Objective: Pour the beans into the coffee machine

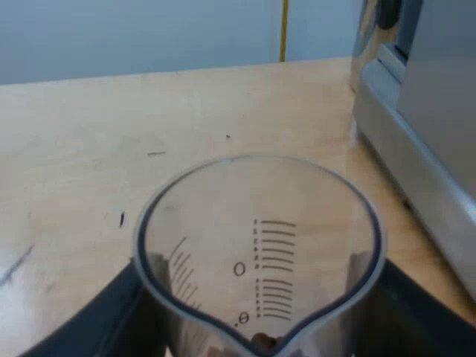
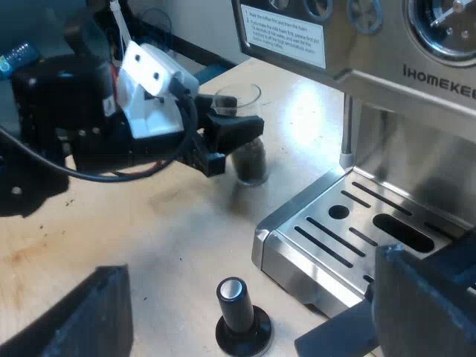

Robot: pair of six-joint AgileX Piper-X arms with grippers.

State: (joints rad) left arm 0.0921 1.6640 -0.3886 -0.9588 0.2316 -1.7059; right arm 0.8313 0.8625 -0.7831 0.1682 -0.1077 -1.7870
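A clear measuring glass (image 1: 260, 245) with printed scale lines stands between my left gripper's (image 1: 260, 316) two dark fingers, which press on its walls. From the right wrist view the same glass (image 2: 249, 152) holds dark beans in its bottom half and rests on the wooden table, with the left gripper (image 2: 230, 137) closed around it, close to the espresso machine (image 2: 387, 74). My right gripper (image 2: 249, 323) is open, with nothing held between its fingers, above the table by the machine's drip tray (image 2: 357, 223).
A tamper with a black knob (image 2: 238, 305) stands on the table beside the drip tray's corner. The steam wand (image 2: 346, 126) hangs over the tray's edge. The machine's steel side (image 1: 424, 149) rises close to the glass. Bare wooden table (image 1: 111, 134) stretches beyond it.
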